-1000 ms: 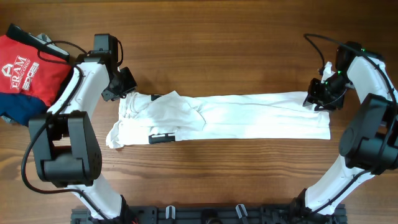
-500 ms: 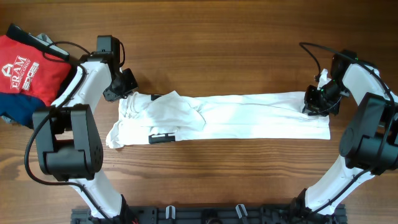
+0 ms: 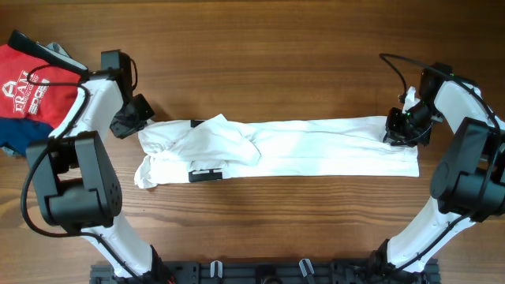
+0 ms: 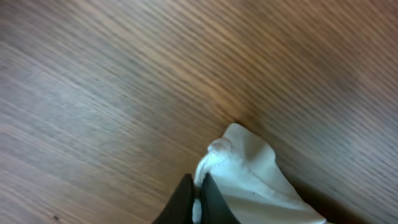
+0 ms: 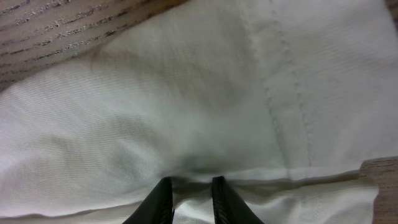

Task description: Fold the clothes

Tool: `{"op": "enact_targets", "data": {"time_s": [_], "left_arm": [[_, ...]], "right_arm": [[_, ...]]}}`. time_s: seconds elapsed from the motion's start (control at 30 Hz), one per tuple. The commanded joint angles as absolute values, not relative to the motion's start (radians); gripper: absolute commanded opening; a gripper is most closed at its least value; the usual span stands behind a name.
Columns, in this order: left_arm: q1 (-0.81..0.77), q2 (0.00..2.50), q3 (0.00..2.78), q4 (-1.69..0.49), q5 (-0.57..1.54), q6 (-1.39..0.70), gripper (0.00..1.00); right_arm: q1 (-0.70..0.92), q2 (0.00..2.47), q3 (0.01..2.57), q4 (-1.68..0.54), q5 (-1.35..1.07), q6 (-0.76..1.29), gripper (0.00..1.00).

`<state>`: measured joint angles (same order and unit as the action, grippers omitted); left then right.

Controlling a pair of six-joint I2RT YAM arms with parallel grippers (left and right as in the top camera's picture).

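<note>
A white shirt (image 3: pixel 316 146) was laid flat in a long band across the wooden desk (image 3: pixel 260 63). Its far left corner was pinched in the fully closed left tool (image 4: pixel 198 202). A fold at its far right corner was lying between the right tool's (image 5: pixel 189 200) narrowly parted fingers. A red garment (image 3: pixel 35 87) was seen farther left.

Robotics lab, this: left arm (image 3: pixel 88 130) and right arm (image 3: pixel 467 110) rising from a black rail (image 3: pixel 260 273) edging the wooden counter (image 3: pixel 276 55), cables (image 3: pixel 392 66) looping.
</note>
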<state>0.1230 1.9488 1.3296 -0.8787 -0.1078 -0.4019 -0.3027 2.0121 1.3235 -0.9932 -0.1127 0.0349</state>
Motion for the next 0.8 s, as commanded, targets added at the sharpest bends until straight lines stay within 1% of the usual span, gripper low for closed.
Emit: {"op": "enact_targets", "data": {"time_s": [0.0,0.07,0.13,0.2,0.27,0.43,0.53,0.6,0.67,0.77], "left_arm": [[0.123,1.96,1.333,-0.893,-0.121,-0.42,0.06],[0.123,1.96,1.333,-0.903,-0.121,-0.42,0.08],[0.123,1.96,1.333,-0.91,-0.121,-0.419,0.21],[0.128,1.954,1.336,-0.91,-0.122,-0.418,0.29],[0.156,1.909,1.361,-0.926,-0.123,-0.415,0.35],[0.182,1.8,1.401,-0.94,-0.123,-0.397,0.37],[0.178,1.729,1.401,-0.937,-0.102,-0.397,0.4],[0.167,1.706,1.401,-0.964,-0.029,-0.397,0.4],[0.15,1.7,1.401,-0.994,0.064,-0.396,0.4],[0.108,1.7,1.398,-1.016,0.168,-0.396,0.4]], "right_arm": [[-0.299,1.993,1.314,-0.987,-0.128,0.029,0.22],[-0.299,1.993,1.314,-0.988,-0.128,0.029,0.23],[-0.299,1.993,1.314,-0.989,-0.128,0.029,0.24],[-0.299,1.993,1.314,-0.991,-0.128,0.029,0.27],[-0.299,1.993,1.314,-0.995,-0.129,0.029,0.34],[-0.299,1.976,1.359,-1.035,-0.129,0.056,0.37],[-0.308,1.888,1.429,-1.063,-0.128,0.056,0.38],[-0.328,1.794,1.455,-1.058,-0.113,0.055,0.42],[-0.348,1.733,1.455,-1.047,-0.075,0.051,0.51],[-0.382,1.711,1.441,-1.06,-0.043,-0.025,0.55]]}}
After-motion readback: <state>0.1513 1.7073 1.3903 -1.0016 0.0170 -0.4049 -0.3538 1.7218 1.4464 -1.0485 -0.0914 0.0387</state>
